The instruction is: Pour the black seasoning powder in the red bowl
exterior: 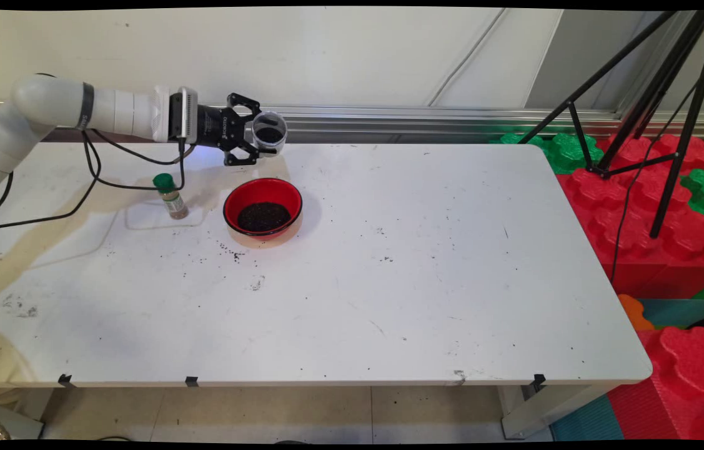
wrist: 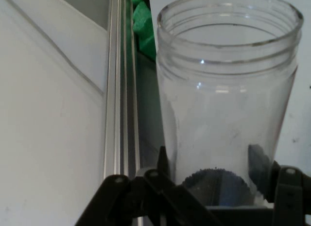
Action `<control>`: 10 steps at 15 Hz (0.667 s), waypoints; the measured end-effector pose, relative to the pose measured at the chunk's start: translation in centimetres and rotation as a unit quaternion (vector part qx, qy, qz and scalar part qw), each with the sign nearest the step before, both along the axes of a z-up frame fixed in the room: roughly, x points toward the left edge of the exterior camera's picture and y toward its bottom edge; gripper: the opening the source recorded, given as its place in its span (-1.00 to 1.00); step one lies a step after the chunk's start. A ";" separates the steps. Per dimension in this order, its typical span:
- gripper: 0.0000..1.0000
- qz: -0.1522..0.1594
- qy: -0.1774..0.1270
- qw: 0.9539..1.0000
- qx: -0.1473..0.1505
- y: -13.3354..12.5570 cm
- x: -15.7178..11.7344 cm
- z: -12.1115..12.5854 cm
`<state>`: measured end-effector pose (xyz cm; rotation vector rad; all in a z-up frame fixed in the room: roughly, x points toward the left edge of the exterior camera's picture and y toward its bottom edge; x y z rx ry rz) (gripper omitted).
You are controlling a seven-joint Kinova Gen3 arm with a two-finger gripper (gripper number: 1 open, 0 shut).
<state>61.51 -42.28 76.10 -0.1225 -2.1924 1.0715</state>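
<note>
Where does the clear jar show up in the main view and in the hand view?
Main view: the clear jar is at upper left, held mouth up in the gripper, above and behind the red bowl.
Hand view: the clear jar fills the right half, rising from the gripper.
Shared landmark: the metal rail along the wall.

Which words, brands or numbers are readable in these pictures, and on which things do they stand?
White lettering on the tool's black body: ROBOTIQ.
Grey band on the arm: lettering too small to read.
Label on the spice bottle: too blurred to read.
Jar, red bowl, table: no text.
</note>
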 end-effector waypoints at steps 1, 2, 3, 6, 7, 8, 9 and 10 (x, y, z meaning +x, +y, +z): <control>-1.00 -0.006 -0.010 1.000 -0.010 0.1 0.0 0.1; -1.00 -0.011 -0.018 1.000 -0.018 0.2 0.1 0.1; -1.00 -0.015 -0.025 0.999 -0.025 0.3 0.2 0.1; -1.00 -0.030 -0.049 0.997 -0.045 0.6 0.4 0.2; -1.00 -0.038 -0.060 0.996 -0.056 0.7 0.5 0.2; -1.00 -0.047 -0.072 0.994 -0.066 0.9 0.6 0.2; -1.00 -0.054 -0.081 0.992 -0.074 1.1 0.7 0.2; -1.00 -0.063 -0.094 0.990 -0.085 1.3 0.8 0.2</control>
